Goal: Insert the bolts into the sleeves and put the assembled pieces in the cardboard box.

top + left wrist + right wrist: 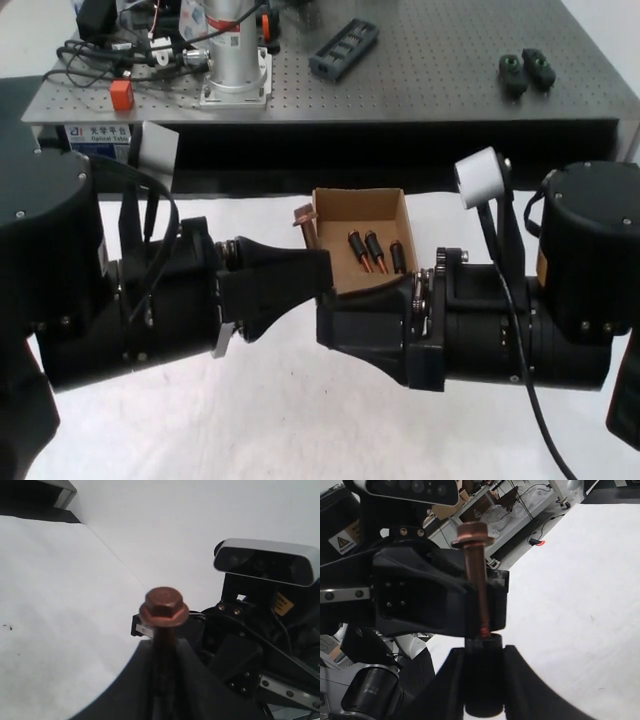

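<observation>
Squarely within left gripper [163, 652], copper bolt [164, 609]

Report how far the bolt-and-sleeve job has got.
Done: three assembled pieces lie in the cardboard box. In hand: the left pincer grips a copper bolt, the right pincer a black sleeve, and the bolt's tip sits at the sleeve's mouth, its shank mostly out. Left: push the bolt home and put this piece in the box.
</observation>
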Robot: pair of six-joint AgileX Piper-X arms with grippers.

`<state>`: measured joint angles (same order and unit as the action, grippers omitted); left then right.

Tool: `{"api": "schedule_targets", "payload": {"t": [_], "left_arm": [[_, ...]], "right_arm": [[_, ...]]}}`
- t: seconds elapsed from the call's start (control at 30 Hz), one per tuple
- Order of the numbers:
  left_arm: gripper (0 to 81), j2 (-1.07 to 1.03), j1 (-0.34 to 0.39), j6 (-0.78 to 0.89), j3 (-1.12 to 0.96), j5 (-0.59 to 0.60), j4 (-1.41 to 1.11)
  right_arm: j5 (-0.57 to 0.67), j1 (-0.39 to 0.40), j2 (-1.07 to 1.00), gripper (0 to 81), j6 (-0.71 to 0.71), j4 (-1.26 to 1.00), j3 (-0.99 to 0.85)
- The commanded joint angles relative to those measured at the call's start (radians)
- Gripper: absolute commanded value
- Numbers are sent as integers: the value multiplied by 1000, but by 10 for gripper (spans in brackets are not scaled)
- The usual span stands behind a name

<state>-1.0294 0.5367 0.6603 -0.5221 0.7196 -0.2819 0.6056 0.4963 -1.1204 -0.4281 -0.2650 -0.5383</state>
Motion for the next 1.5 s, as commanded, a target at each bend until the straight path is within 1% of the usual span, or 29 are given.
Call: {"api": "schedule_targets", "payload": {"t": [0.0, 0.03, 0.07, 0.13, 0.2, 0.23, 0.27, 0.3, 0.37, 0.47, 0.53, 0.6, 0.67, 0.8, 0.9, 0.93, 1.0, 1.07, 1.17, 1.2, 1.23, 1.3, 1.37, 1.4, 1.43, 1.47], "left_arm": [[1, 6, 6, -19, 0, 51, 11], [29, 6, 6, -19, 0, 51, 11], [76, 6, 6, -19, 0, 51, 11], [218, 6, 6, -19, 0, 51, 11], [426, 6, 6, -19, 0, 49, 11], [498, 6, 6, -19, 0, 45, 11], [557, 6, 6, -19, 0, 42, 11], [578, 6, 6, -19, 0, 38, 11], [561, 6, 6, -19, 0, 28, 11], [538, 6, 6, -53, 0, 1, 11], [538, 6, 6, -78, 0, -31, 18], [538, 6, 6, -104, 0, -75, 17], [537, 6, 6, -136, 0, -117, 27], [537, 6, 6, -196, 1, -222, 82], [533, 6, 6, -221, 1, -323, 159], [515, 6, 6, -220, 1, -360, 188], [445, 6, 6, -220, 1, -409, 231], [322, 6, 6, -220, 1, -435, 259], [90, 6, 6, -220, 6, -455, 268], [25, 11, 6, -220, 8, -455, 270], [0, 18, 6, -225, 11, -458, 282], [4, 41, 6, -227, 22, -499, 297], [6, 83, 6, -229, 41, -566, 337], [6, 107, 6, -229, 50, -592, 363], [6, 135, 6, -229, 64, -617, 389], [6, 164, 6, -232, 80, -633, 414]], "right_arm": [[3, -17, 8, 31, -6, -35, -11], [18, -16, 8, 31, -6, -35, -11], [39, -17, 8, 31, -6, -33, -11], [65, -17, 8, 31, -6, -33, -11], [67, -17, 8, 31, -6, -33, -11], [67, -17, 8, 31, -6, -33, -11], [67, -17, 8, 31, 0, -33, -11], [61, -17, 8, 31, 4, -33, -11], [20, -19, 8, 31, 17, -33, -11], [-96, -41, 8, 31, 74, -33, -11], [-191, -70, 6, 31, 134, -33, -13], [-251, -113, -15, 31, 177, -36, -20], [-267, -156, -59, 31, 196, -34, -48], [-311, -223, -236, 31, 207, -34, -161], [-372, -242, -419, 31, 227, -6, -288], [-394, -244, -478, 31, 238, 26, -342], [-443, -243, -584, 31, 260, 115, -461], [-500, -243, -689, 31, 291, 231, -582], [-558, -239, -815, 31, 313, 360, -728], [-568, -238, -852, 31, 316, 384, -764], [-573, -238, -886, 31, 316, 409, -802], [-573, -238, -937, 31, 316, 454, -868], [-531, -238, -979, 26, 316, 497, -914], [-505, -238, -991, 10, 316, 515, -926], [-488, -238, -1001, 23, 316, 528, -937], [-482, -238, -1007, 74, 316, 532, -941]]}}
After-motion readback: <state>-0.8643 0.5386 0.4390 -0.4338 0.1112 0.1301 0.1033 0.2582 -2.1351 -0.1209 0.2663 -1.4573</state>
